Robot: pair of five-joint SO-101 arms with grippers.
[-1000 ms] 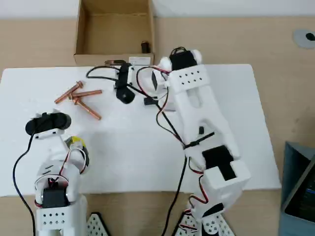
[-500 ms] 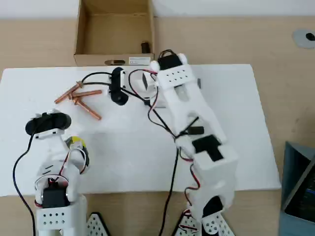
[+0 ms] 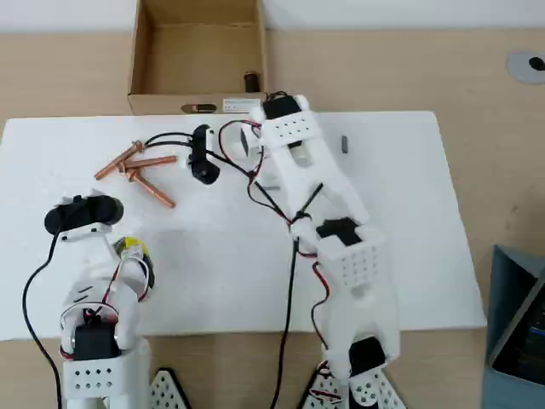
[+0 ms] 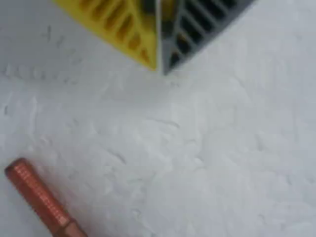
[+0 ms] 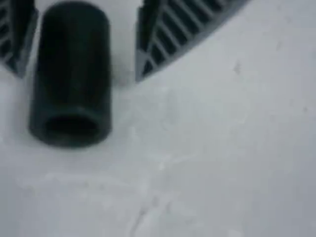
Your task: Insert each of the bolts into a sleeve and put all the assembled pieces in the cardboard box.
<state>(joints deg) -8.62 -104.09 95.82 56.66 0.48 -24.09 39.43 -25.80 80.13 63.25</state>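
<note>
A black sleeve (image 5: 71, 74) lies on the white mat between the fingers of my right gripper (image 5: 79, 71). That gripper is open, with a gap showing beside the sleeve. My right arm (image 3: 294, 145) stretches across the mat toward the cardboard box (image 3: 136, 60). Several copper bolts (image 3: 136, 170) lie in a loose pile on the mat's left part. One bolt (image 4: 39, 197) lies a little away from my left gripper (image 4: 159, 64). Its yellow and grey fingers are shut together with nothing in them. This left gripper (image 3: 134, 249) is low at the mat's left front.
A dark piece (image 3: 251, 81) lies inside the box by its right wall. Another small dark piece (image 3: 345, 145), perhaps a sleeve, lies on the mat right of the right arm. The white mat (image 3: 213, 273) covers a wooden table. A grey device (image 3: 515, 332) stands at the right edge.
My right arm has swung left and drawn back from the box edge over the mat, uncovering the small dark piece on its right. The left arm has stayed still.
</note>
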